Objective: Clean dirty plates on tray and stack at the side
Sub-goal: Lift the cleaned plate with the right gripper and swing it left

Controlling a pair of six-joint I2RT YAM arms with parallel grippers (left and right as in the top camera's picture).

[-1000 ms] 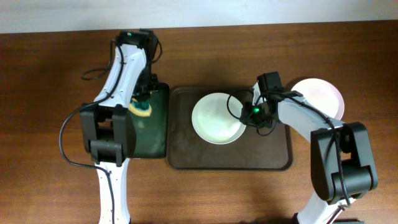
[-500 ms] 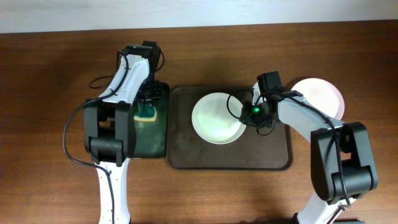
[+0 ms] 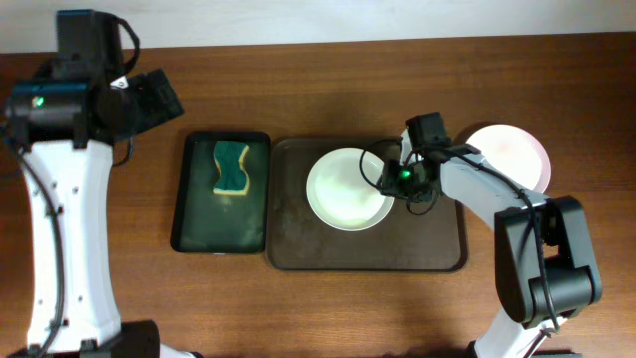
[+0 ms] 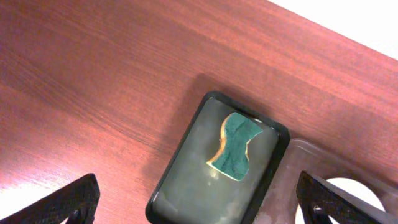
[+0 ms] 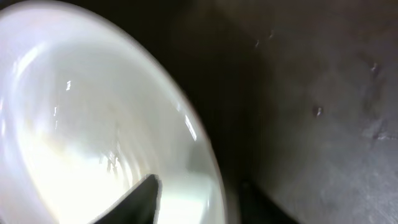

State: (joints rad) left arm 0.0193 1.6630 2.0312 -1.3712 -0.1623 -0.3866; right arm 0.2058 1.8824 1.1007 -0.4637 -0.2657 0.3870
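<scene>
The tabletop (image 4: pixel 93 74) shows reddish wood grain with a soft sheen. The white plate (image 5: pixel 81 124) is glossy, seemingly glazed, on a matt, speckled brown tray (image 5: pixel 311 93). The dark green tray (image 4: pixel 180 186) looks like smooth plastic, its sponge (image 4: pixel 235 144) rough green over yellow foam.

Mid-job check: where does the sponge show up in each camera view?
Overhead: the sponge lies left of centre, inside the dark green tray.
Left wrist: just right of centre, inside that same tray.
Right wrist: not in it; only the plate and brown tray show.
Shared landmark: the dark green tray, seen in the overhead and left wrist views.
</scene>
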